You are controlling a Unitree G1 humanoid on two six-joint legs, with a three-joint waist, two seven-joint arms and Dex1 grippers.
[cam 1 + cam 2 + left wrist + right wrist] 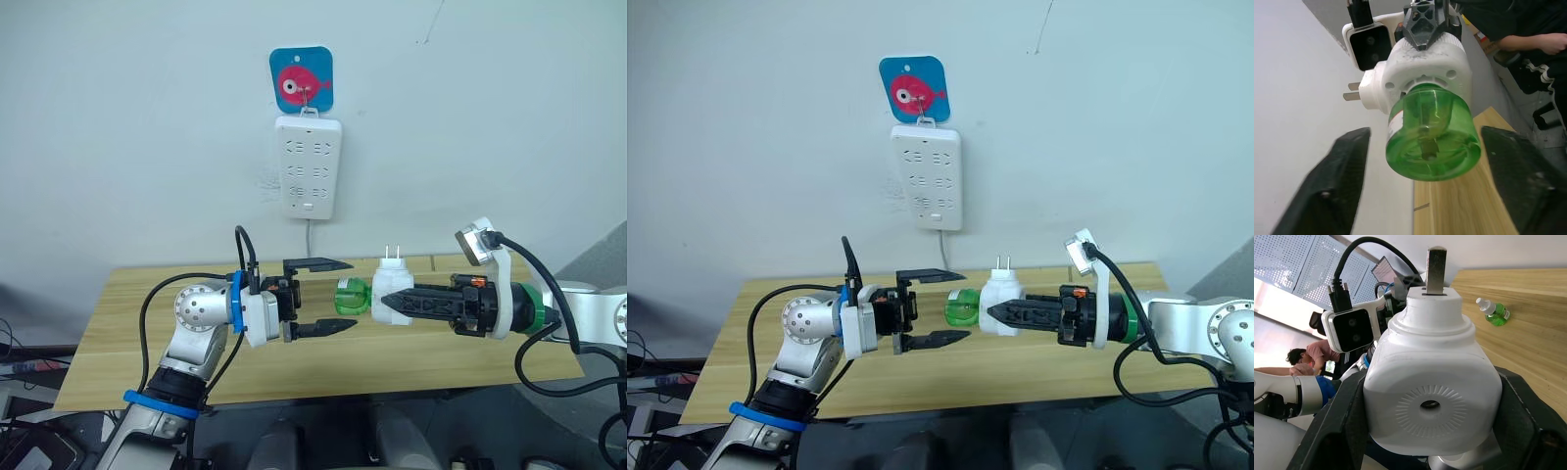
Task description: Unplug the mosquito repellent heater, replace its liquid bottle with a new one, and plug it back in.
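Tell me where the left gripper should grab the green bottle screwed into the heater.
Grip the liquid bottle across its round green body, coming from the robot's left. It sticks out sideways from the mosquito repellent heater toward the open left gripper, whose fingers already flank it.

- Both eye views look forward and slightly down at the table (127, 323) and wall, sharing the strip (308, 167) at upper centre.
- Left wrist view sits close, facing the bottle (1432, 139).
- Right wrist view sits close behind the heater (1431, 387).

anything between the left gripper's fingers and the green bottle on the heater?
No. In the left wrist view the liquid bottle, screwed into the mosquito repellent heater, sits between the open left gripper fingers with bare gaps either side.
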